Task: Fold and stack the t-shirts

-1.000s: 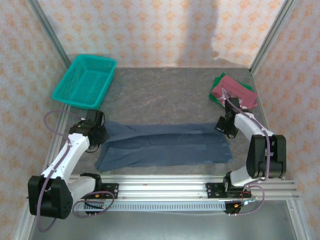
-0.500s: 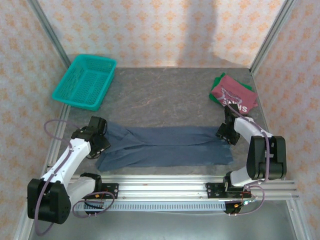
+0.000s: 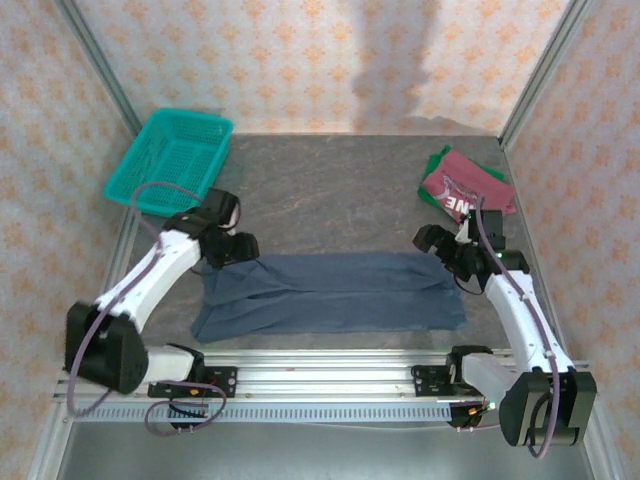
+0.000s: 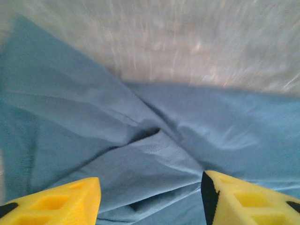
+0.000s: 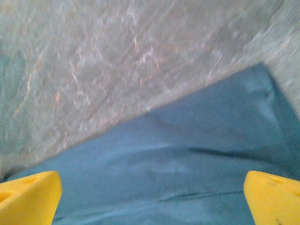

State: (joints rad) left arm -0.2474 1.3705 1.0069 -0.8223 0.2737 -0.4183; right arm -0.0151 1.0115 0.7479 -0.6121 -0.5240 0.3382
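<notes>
The slate-blue t-shirt lies as a long folded strip across the near part of the table; its creased cloth also shows under the left wrist camera, and its flat cloth under the right one. My left gripper hovers over the strip's far left corner, open, with nothing between its yellow fingertips. My right gripper hangs over the far right corner, wide open and empty, fingertips apart. A dark red t-shirt with white lettering lies folded on a green one at the back right.
A teal mesh basket stands at the back left of the grey table. Metal frame posts rise at the back corners, and an aluminium rail runs along the near edge by the arm bases.
Both grippers went from shut to open and let go of the blue shirt. They lifted off and swung inward toward the far edge; the shirt still lies as much the same strip.
</notes>
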